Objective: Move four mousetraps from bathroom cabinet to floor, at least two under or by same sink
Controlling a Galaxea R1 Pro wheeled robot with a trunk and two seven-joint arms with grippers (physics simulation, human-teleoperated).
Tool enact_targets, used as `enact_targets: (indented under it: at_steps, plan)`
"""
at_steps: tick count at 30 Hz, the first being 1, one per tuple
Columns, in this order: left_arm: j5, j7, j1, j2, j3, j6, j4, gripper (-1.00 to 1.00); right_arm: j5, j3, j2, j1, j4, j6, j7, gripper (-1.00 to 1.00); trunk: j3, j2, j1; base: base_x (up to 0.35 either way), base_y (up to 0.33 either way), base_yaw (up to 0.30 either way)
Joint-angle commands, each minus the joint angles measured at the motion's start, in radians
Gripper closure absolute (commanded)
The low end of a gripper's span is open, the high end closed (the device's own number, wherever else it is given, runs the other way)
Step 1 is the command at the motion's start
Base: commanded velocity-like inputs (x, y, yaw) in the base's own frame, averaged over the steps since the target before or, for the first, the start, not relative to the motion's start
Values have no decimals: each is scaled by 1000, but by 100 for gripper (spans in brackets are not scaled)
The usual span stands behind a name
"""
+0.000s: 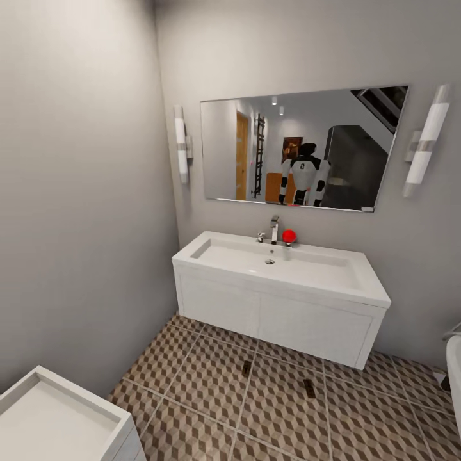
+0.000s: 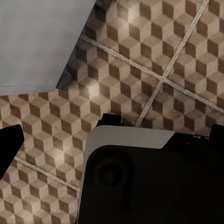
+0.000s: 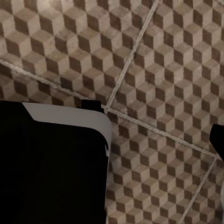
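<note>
Two mousetraps lie on the bathroom floor (image 1: 211, 384) as small dark flat pieces: one mousetrap (image 1: 246, 368) just in front of the white vanity, the other mousetrap (image 1: 309, 388) to its right. Above them is the sink (image 1: 282, 262) with its chrome tap (image 1: 274, 229). The cabinet is at the near left. My left gripper (image 2: 112, 140) hangs open over the patterned tiles, with dark fingertips (image 2: 9, 147) at the picture's edges and nothing held. My right gripper (image 3: 112, 140) is open too, with one fingertip (image 3: 219, 140) showing at the edge over bare tiles.
A mirror (image 1: 301, 147) over the sink reflects my white body in the room. A red ball (image 1: 289, 236) sits by the tap. The white cabinet (image 1: 51, 410) stands at the near left against the wall, and a white fixture (image 1: 454, 365) cuts in at the right edge.
</note>
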Motion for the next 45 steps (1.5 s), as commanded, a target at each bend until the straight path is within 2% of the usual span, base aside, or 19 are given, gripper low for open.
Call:
enact_targets:
  at_steps: [1, 12, 45]
  plan:
    - [7, 4, -1, 0, -8, -3, 1, -100, -2, 7, 1, -1, 3, -5, -4, -100, -1, -1, 0, 0, 0, 0]
    - [6, 4, -1, 0, -8, -3, 1, -100, -12, 4, -3, -1, 3, -5, -6, -100, -1, -1, 0, 0, 0, 108]
    - [6, 4, -1, 0, -9, -3, 1, -100, -17, 3, 4, -1, 4, -10, -4, -100, -1, -1, 0, 0, 0, 273]
